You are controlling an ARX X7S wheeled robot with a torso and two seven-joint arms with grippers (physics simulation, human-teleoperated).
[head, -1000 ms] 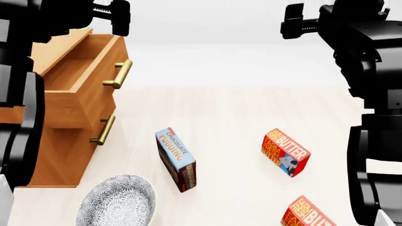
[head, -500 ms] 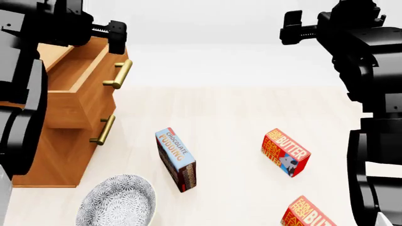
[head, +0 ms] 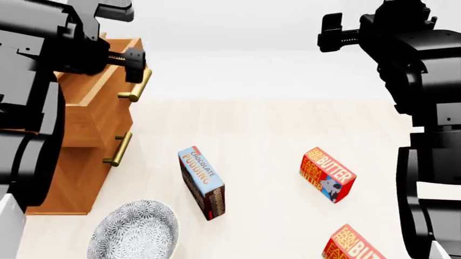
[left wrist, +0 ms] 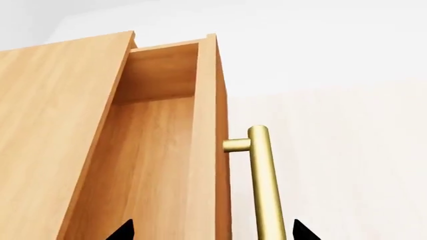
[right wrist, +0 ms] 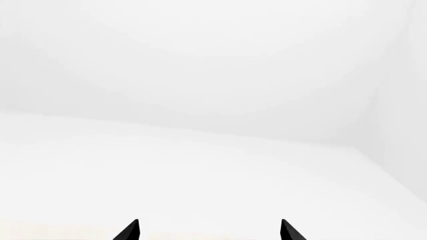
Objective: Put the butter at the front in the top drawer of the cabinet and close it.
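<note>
Left wrist: my left gripper (left wrist: pixel 210 232) hangs spread above the top drawer (left wrist: pixel 160 150), pulled open and bare.

Head: butter (head: pixel 327 175) lies on the desk (head: pixel 266 129), untouched.

Right wrist: right gripper (right wrist: pixel 208 231) parted, empty; I judge it fetches next.

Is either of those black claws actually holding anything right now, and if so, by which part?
No. The left gripper is open, its tips either side of the top drawer's front panel and brass handle. The right gripper is open in empty air.
</note>
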